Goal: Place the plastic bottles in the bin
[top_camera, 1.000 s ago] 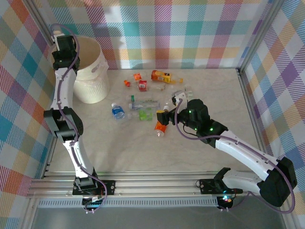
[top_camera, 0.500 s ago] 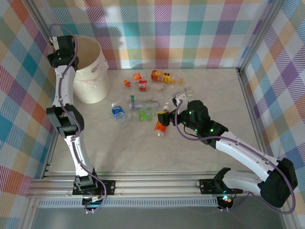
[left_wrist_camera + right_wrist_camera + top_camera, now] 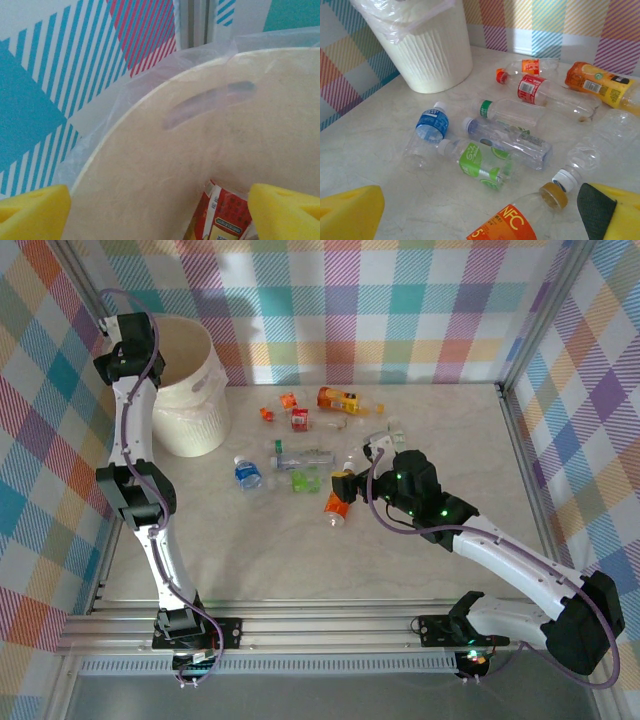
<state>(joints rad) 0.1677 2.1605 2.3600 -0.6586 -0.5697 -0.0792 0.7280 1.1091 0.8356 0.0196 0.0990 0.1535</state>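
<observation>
We're watching the right pincer (image 3: 343,483) hanging close by the orange-labelled bottle (image 3: 502,227) on the bench (image 3: 300,560), fingers apart, gripping nothing. Closing off-centre is risking squirting that round body into the green-labelled bottle (image 3: 480,165) just beyond, scattering the other bottles (image 3: 520,112). Farthest back, the left pincer (image 3: 159,215) is hovering spread and empty above the bin (image 3: 195,410), a red-labelled bottle (image 3: 227,212) lying inside; we're expecting no trouble there.

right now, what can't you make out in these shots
Left wrist: red-labelled bottle in the bin, cut off by the bottom edge.
Right wrist: orange NFC bottle, body cut off by the bottom edge.
Top external: bin contents, hidden by its wall and the left arm.
</observation>
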